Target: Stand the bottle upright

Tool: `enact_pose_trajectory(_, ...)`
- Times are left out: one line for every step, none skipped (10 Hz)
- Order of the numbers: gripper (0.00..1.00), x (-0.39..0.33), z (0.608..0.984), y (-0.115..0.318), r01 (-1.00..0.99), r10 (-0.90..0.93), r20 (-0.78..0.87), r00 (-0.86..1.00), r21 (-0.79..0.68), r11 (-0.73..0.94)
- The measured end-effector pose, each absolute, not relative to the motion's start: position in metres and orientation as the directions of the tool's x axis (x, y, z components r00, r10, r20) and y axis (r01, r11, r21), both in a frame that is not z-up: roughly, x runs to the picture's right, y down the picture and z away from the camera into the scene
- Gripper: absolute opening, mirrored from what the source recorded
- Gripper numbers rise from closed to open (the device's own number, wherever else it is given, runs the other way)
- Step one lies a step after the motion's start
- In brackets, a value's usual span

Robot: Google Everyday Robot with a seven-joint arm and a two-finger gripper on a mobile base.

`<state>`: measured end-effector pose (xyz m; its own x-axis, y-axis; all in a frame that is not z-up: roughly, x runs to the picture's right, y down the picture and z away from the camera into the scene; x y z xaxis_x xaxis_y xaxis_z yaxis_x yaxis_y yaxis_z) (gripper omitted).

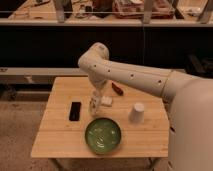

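Bottle near the middle of the wooden surface, standing roughly upright with its cap end up, just behind the green bowl and beside a small flat white block. The gripper comes down on it from above at the end of the robot's white arm, its fingers pressed together around the bottle's upper part; the bottle's lower end seems to meet the wood, though I cannot tell whether it bears its own weight. To the left of the bottle a black phone-like slab lies flat, apart from it. To the right stands a white paper cup, upside down by the look of it, well clear of the bowl. Behind the white block, close to the arm, lies a small dark red object that I cannot make out. Past the surface runs a dark counter front with a cluttered shelf above it.
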<state>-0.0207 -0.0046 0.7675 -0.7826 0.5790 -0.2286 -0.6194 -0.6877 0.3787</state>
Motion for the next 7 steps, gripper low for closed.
enact_pose_trajectory(0.02, -0.0202, 0.7681, -0.0039, -0.623, 0.586, -0.222, -0.779, 0.379, -0.684)
enact_pose_trajectory(0.02, -0.0201, 0.7687, -0.0027, -0.626, 0.592, -0.217, -0.776, 0.381, -0.681)
enact_pose_trajectory(0.02, -0.0210, 0.7689, -0.0013, -0.630, 0.599, -0.212, -0.772, 0.382, -0.676)
enact_pose_trajectory(0.02, -0.0233, 0.7700, 0.0007, -0.632, 0.603, -0.209, -0.770, 0.383, -0.674)
enact_pose_trajectory(0.02, -0.0251, 0.7712, 0.0024, -0.632, 0.604, -0.208, -0.770, 0.384, -0.673)
enact_pose_trajectory(0.02, -0.0256, 0.7727, 0.0040, -0.630, 0.604, -0.203, -0.770, 0.387, -0.673)
enact_pose_trajectory(0.02, -0.0264, 0.7742, 0.0053, -0.628, 0.604, -0.199, -0.772, 0.387, -0.675)
